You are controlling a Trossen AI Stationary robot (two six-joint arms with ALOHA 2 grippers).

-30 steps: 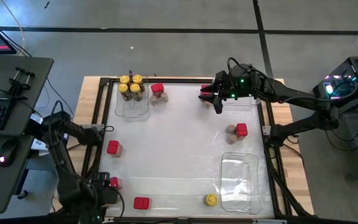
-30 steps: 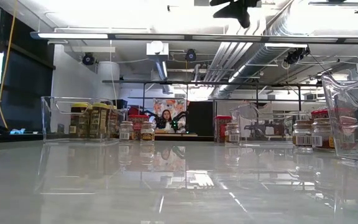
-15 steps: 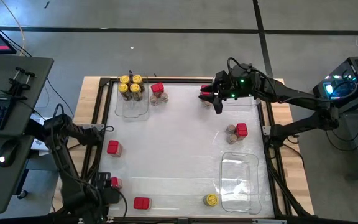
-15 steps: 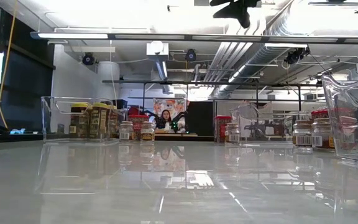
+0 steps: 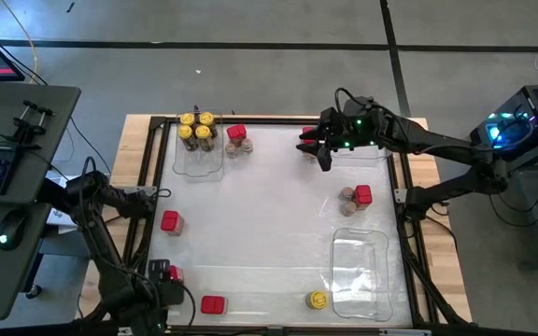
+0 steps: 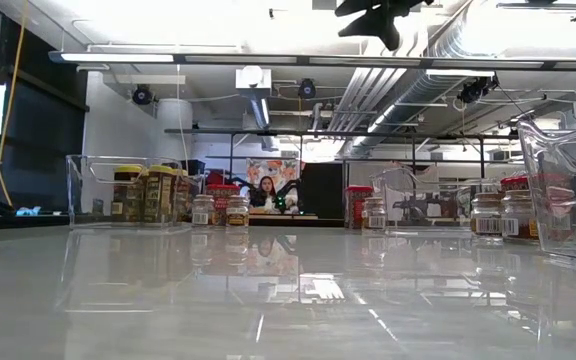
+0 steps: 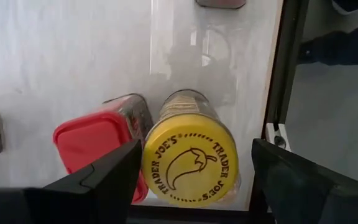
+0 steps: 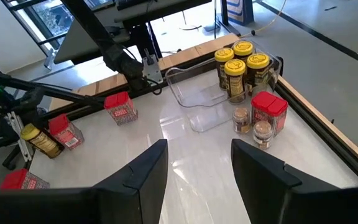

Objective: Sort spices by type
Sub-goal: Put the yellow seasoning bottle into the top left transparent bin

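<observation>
The left pincer stands spread wide at the near left corner of the white table, its fingers flanking a yellow-lidded round spice jar without clearly touching it. A red square-topped spice box sits just beside that jar. The right pincer hangs above the far side of the table, partly parted and grasping nothing. Four more yellow-lidded jars stand in a clear plastic tray at the far left.
</observation>
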